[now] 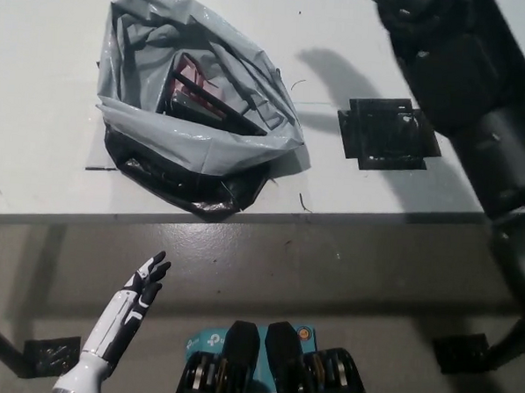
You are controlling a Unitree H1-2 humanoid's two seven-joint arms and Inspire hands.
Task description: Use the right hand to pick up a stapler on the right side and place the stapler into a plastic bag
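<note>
One stapler (196,89), dark with a reddish side, lay inside the plastic bag (190,144), down among its grey folds and partly hidden by them. The bag sat open-mouthed on the white desk (39,88), close to the desk's front edge, with its rim rolled outward and a glossy black underside showing along the near side. To the right of the bag, apart from it, a flat black square patch (389,133) lay on the desk.

My black right arm (487,120) reached up past that patch, and my right hand (403,5) was at the top edge, mostly cut off, so I could not tell whether it was open or closed. My white left hand (143,283) hung low at my left, below the desk's edge, fingers apart and holding nothing.
</note>
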